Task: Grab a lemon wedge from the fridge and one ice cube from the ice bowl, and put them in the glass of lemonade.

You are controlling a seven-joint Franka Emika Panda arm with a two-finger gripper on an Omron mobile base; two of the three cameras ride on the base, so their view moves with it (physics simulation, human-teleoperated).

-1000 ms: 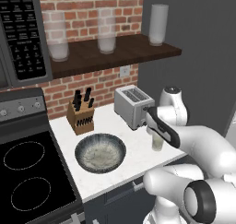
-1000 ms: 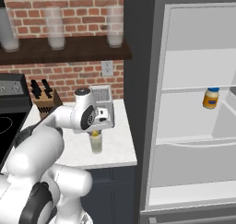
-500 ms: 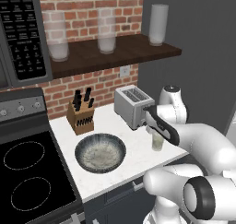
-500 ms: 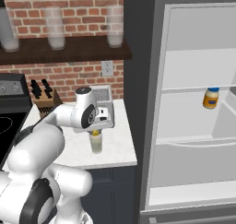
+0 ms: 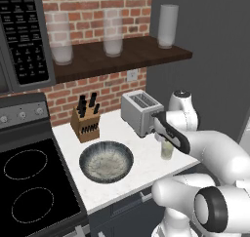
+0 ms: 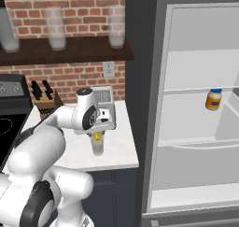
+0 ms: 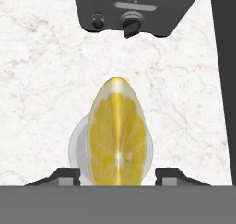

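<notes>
The yellow lemon wedge (image 7: 117, 135) stands on end right over the round rim of the glass of lemonade (image 7: 76, 147), between my fingertips (image 7: 67, 174). Both tips stand clear of its sides, so my gripper (image 7: 119, 174) is open. From the right base view the gripper (image 6: 98, 130) hangs just above the glass of lemonade (image 6: 97, 147), with the lemon wedge (image 6: 97, 136) at its rim. The glass of lemonade (image 5: 167, 150) stands near the counter's right front. The ice bowl (image 5: 106, 162) sits to its left. The fridge (image 6: 196, 72) stands open on the right.
A silver toaster (image 5: 140, 111) stands right behind the glass, and a knife block (image 5: 87, 121) by the brick wall. The stove (image 5: 29, 192) is on the left. An orange jar (image 6: 214, 100) sits on a fridge shelf. Frosted glasses (image 5: 112, 33) line the wall shelf.
The jaws have parted and let go of the lemon wedge over the glass. The arm has hardly moved.
</notes>
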